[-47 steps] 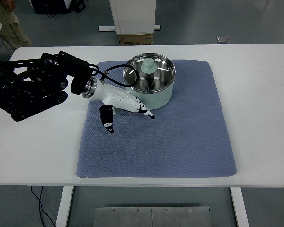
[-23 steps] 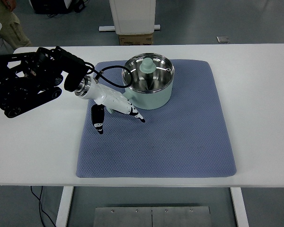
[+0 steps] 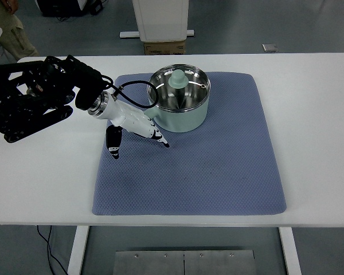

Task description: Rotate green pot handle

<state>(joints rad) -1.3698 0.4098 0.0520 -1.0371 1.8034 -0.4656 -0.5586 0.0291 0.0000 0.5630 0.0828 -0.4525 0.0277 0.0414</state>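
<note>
A pale green pot (image 3: 180,103) sits on the far part of a blue-grey mat (image 3: 189,149), left of the mat's middle, on a white table (image 3: 309,114). A glass lid (image 3: 179,87) with a green knob (image 3: 177,78) covers it, the knob upright at the centre. The pot's handle cannot be made out (the hand lies over the pot's left side, where it may be hidden). The left hand (image 3: 135,123), white with black-tipped fingers (image 3: 162,142), reaches in from the left edge on a black arm (image 3: 34,100) and lies low over the mat, just beside the pot's left wall; whether it touches the pot cannot be told. Its fingers are loosely extended, pointing right and toward the near edge, with the thumb (image 3: 113,143) hanging down apart from them; nothing is seen clasped between them. A black cable (image 3: 135,91) loops from the wrist up past the pot's rim. At the top left corner, part of a person (image 3: 8,28) in khaki clothing shows beyond the table.
</note>
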